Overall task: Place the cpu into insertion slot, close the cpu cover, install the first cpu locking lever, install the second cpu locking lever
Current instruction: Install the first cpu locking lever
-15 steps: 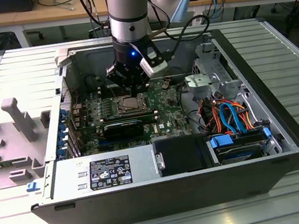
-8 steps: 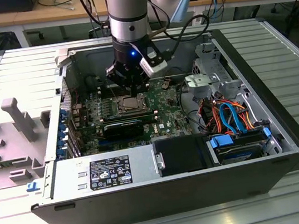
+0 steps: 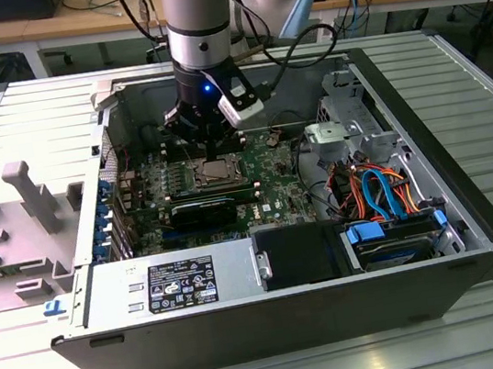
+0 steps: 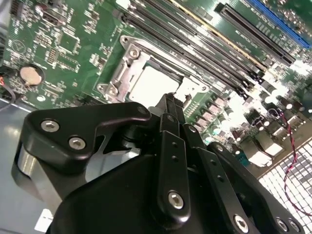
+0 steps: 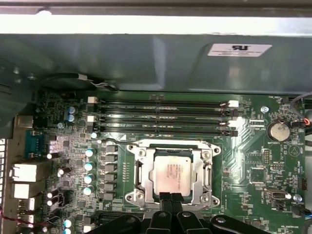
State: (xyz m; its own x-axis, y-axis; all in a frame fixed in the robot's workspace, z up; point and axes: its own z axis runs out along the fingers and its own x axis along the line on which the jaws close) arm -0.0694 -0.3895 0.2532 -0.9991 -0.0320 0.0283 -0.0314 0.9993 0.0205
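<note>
Black gripper (image 4: 171, 100) linkage is crowding the foreground in the second wrist view, its two fingertips pressed together at the near edge of the socket; in the first wrist view the fingers (image 5: 165, 199) are likewise meeting tip to tip with nothing visible between them.

Item: cpu (image 5: 171, 173), grey-topped, is sitting flat inside the insertion slot (image 5: 138, 178) on the green motherboard (image 5: 253, 165).

Item: cpu cover (image 5: 204, 171), a silvery frame, is lying down around the chip, whose top is showing through the cut-out.

Item: memory slots (image 5: 161, 117), long and black, are running just beside the socket.

Item: coin cell (image 5: 279, 129) is sitting well apart from the socket.

Item: computer case (image 3: 473, 206) is lying open on a slatted metal table (image 3: 484, 93), with the arm (image 3: 198, 25) reaching down into it over the socket (image 3: 219, 171). Coloured cables (image 3: 382, 192) are bunching toward the exterior view's right.
</note>
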